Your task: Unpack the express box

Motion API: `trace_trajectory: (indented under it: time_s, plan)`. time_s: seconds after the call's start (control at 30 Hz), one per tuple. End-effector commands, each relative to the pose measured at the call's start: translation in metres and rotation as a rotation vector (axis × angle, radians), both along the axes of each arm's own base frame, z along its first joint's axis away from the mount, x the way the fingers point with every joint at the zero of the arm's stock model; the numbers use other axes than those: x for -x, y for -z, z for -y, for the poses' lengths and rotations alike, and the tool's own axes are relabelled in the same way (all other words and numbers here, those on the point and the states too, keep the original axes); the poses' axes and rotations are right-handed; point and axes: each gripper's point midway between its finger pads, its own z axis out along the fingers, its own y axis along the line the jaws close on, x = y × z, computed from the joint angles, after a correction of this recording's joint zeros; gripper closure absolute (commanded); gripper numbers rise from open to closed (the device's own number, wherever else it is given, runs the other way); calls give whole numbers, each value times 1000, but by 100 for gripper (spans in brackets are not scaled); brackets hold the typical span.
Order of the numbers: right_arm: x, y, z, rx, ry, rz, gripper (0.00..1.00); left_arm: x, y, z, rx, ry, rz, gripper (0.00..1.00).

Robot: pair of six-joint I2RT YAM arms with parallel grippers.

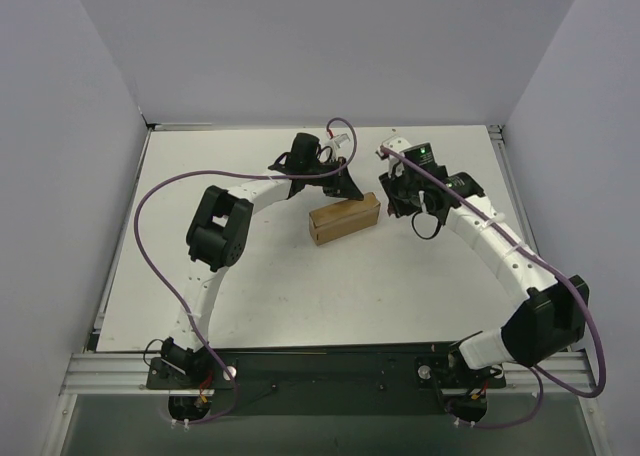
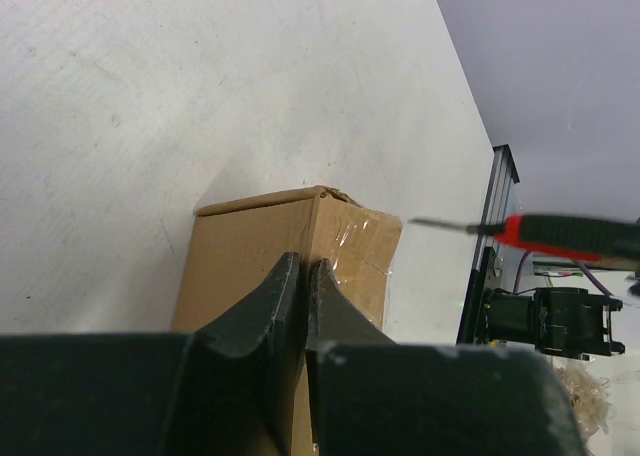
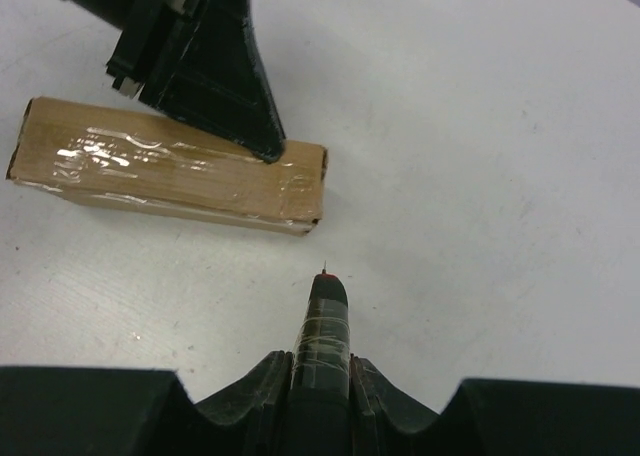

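Note:
The express box [image 1: 345,219] is a tan carton with clear tape along its top. It lies flat on the white table [image 1: 300,296] at mid-table. My left gripper [image 1: 347,188] is shut, with its closed fingertips [image 3: 268,148] pressing on the box's top near its right end. In the left wrist view the shut gripper [image 2: 305,274] lies over the box [image 2: 245,251]. My right gripper [image 3: 325,361] is shut on the red-and-black utility knife [image 3: 325,321]. The knife tip points at the box's right end [image 3: 300,191], a short gap away. The knife also shows in the left wrist view [image 2: 565,236].
Grey walls enclose the table on three sides. A metal rail [image 1: 330,364] with the arm bases runs along the near edge. Purple cables [image 1: 150,201] loop over both arms.

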Motion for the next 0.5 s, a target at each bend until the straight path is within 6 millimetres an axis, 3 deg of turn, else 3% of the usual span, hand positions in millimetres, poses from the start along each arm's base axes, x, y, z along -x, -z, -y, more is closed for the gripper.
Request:
trace_trajectory:
  time_s: [0.0,0.07,0.1,0.17,0.37,0.47]
  plan:
    - [-34,-47,14,-79,22,148,100,4,31,-7,-81,-17,-24,100]
    - [-53,-53,17,-142,18,185,100,6,28,-7,-70,-6,-24,100]
    - [-57,-58,4,-213,-41,199,100,6,27,-7,-66,-2,-22,100]
    - [-64,-58,-1,-279,-72,187,100,8,24,-7,-59,6,-23,100]
    - [-64,-59,-37,-426,-168,144,100,11,22,-6,-54,21,-18,100]
    - [-61,-53,-41,-398,-173,138,100,12,22,-6,-55,25,-17,100]
